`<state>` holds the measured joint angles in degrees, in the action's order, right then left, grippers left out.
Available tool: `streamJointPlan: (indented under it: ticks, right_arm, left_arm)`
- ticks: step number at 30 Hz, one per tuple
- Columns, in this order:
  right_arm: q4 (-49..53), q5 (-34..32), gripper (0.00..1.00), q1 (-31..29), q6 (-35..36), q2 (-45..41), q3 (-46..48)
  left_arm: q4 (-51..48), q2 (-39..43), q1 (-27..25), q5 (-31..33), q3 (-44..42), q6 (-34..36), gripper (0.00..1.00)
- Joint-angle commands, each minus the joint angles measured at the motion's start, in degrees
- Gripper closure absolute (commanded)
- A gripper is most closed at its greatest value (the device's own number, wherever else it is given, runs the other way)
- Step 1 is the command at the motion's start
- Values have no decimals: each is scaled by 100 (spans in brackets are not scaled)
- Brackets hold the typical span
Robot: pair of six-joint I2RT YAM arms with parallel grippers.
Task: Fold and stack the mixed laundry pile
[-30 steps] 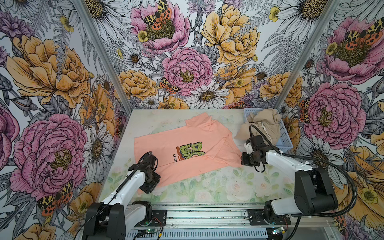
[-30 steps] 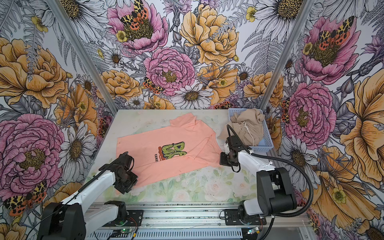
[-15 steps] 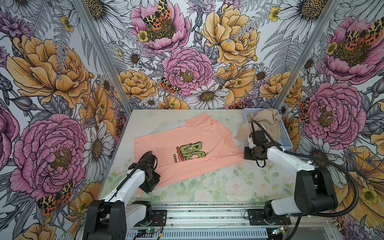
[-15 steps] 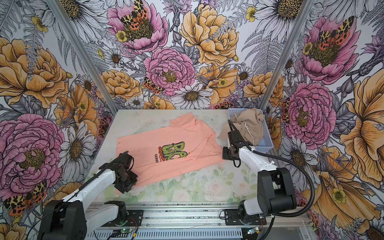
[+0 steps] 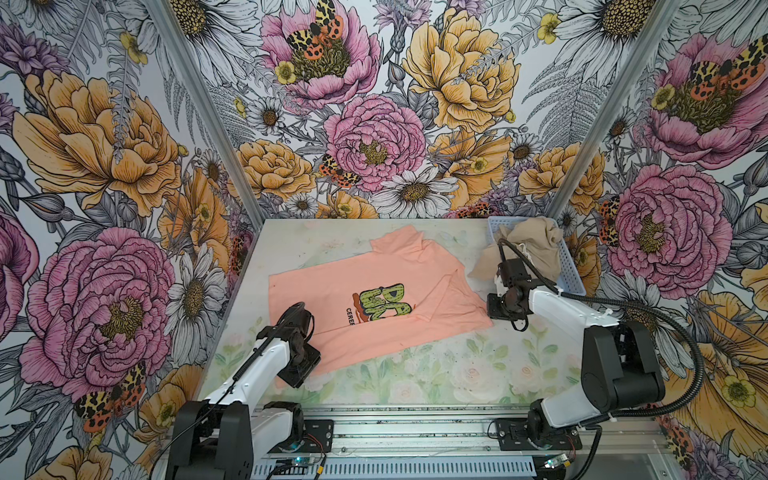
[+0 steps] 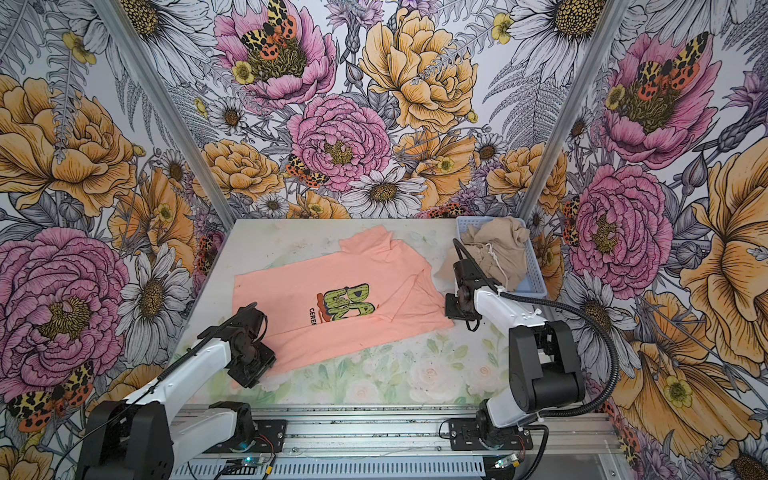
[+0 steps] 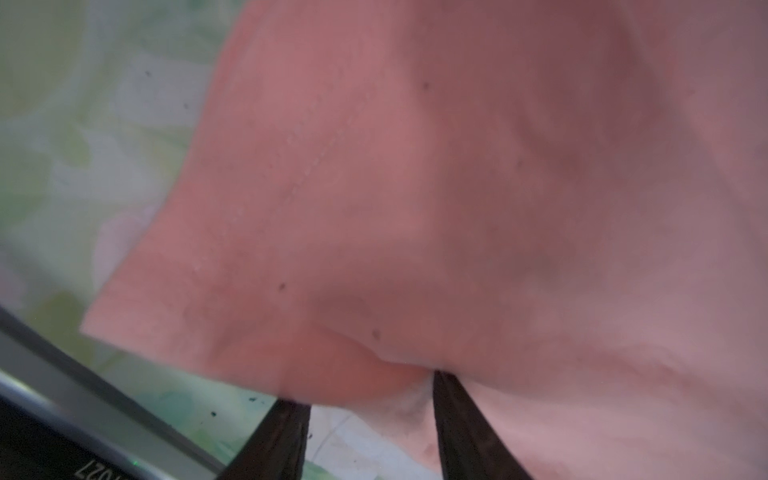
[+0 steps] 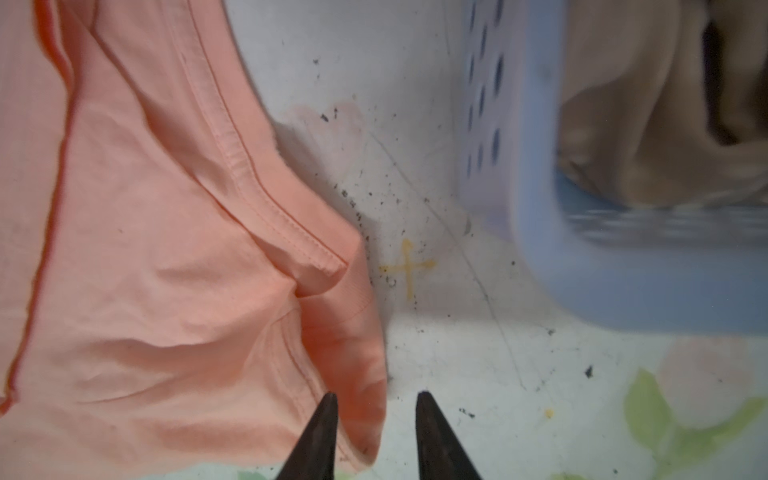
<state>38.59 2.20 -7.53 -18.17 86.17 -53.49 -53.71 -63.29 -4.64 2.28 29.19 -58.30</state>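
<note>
I'm driving a robot test booth in a lab, not a home. Floral-printed panels (image 5: 374, 124) wall in three sides of the table (image 5: 436, 374). Bare aluminium posts (image 5: 209, 112) rise from its far corners. An aluminium rail (image 5: 415, 436) with loose wires (image 5: 314, 446) runs along its near edge.

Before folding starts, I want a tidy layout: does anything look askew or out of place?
Yes. The beige shorts spill over the rim of the blue basket toward the table, and the pink T-shirt lies slanted, one sleeve creased over its body.
</note>
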Motion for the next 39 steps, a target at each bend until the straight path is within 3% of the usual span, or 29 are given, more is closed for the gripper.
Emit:
streamJointPlan:
  ticks: [1,6,10,14,22,30,39]
  right_arm:
    - [80,238,63,-147,-241,-316,-327]
    - [-102,924,57,-806,-723,-85,-581]
    - [-827,1659,47,-1288,-1365,315,-581]
    - [-1631,1955,38,-1641,-1969,703,-474]
    - [-2023,1877,35,-1984,-2554,1264,-392]
    - [-2169,1833,34,-2050,-2776,1461,-364]
    - [-2311,1809,34,-2097,-2927,1647,-361]
  left_arm:
    - [153,190,-41,103,-40,3,44]
    - [-103,647,-62,193,221,36,40]
    - [-122,831,-103,91,285,30,38]
    - [-114,903,-293,13,362,89,32]
    - [-577,1308,-549,125,509,-106,26]
    - [-970,1913,-153,139,447,-186,21]
    - [-793,1790,-256,175,771,68,19]
